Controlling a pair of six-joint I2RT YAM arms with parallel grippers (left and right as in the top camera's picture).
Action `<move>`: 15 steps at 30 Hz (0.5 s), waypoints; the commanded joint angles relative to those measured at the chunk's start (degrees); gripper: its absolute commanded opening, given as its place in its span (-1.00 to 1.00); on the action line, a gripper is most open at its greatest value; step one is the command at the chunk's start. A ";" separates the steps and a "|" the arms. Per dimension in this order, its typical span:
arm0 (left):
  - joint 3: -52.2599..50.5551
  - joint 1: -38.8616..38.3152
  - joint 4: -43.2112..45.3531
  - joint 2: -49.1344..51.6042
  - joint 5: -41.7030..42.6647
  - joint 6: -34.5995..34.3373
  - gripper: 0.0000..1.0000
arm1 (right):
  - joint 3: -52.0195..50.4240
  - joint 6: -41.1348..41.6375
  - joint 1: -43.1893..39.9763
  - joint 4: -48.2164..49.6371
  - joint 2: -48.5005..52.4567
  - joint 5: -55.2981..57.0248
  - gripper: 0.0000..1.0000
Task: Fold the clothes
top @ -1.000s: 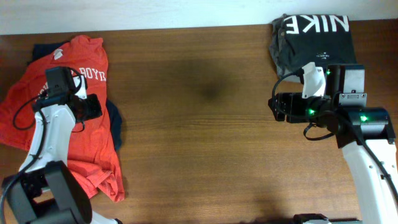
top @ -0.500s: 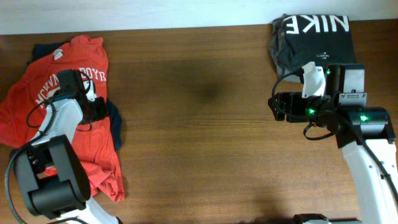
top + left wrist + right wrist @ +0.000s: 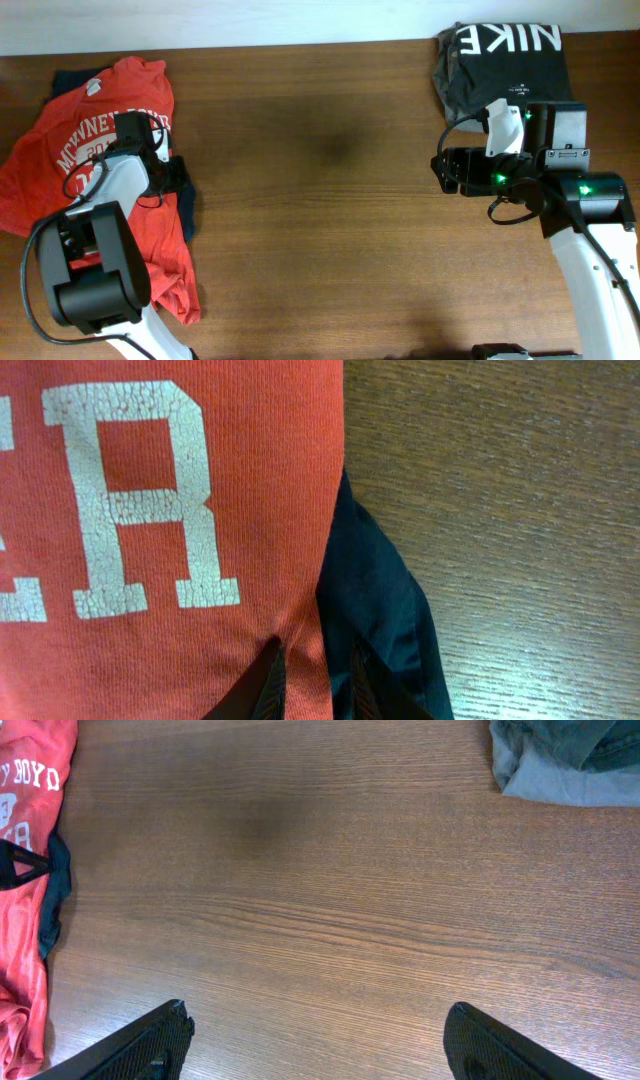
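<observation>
The orange-red T-shirt (image 3: 60,170) with white print lies crumpled at the table's left, over the dark navy garment (image 3: 187,205), which pokes out along its right edge and at the top left corner. My left gripper (image 3: 172,172) is at the shirt's right edge. In the left wrist view its fingers (image 3: 318,685) are still part open over the edge of the orange T-shirt (image 3: 150,510), right beside the navy garment (image 3: 385,610). My right gripper (image 3: 320,1040) is open and empty above bare wood on the right side (image 3: 442,172).
A black shirt with white NIKE lettering (image 3: 510,55) lies at the back right on a grey folded garment (image 3: 560,785). The brown wooden table (image 3: 320,200) stretches between the two arms.
My left gripper has moved right across the orange T-shirt to its right edge and has come down to the fabric there. The right arm has not moved.
</observation>
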 commanded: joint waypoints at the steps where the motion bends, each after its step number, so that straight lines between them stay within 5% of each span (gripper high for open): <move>1: 1.88 0.09 -0.46 0.50 0.66 0.68 -0.56 | 1.03 -0.22 -0.07 0.15 0.04 -0.70 0.71; 15: 4.92 0.09 -3.78 0.68 -2.80 0.70 -0.66 | 1.03 -0.20 -0.07 0.35 0.04 -0.74 0.70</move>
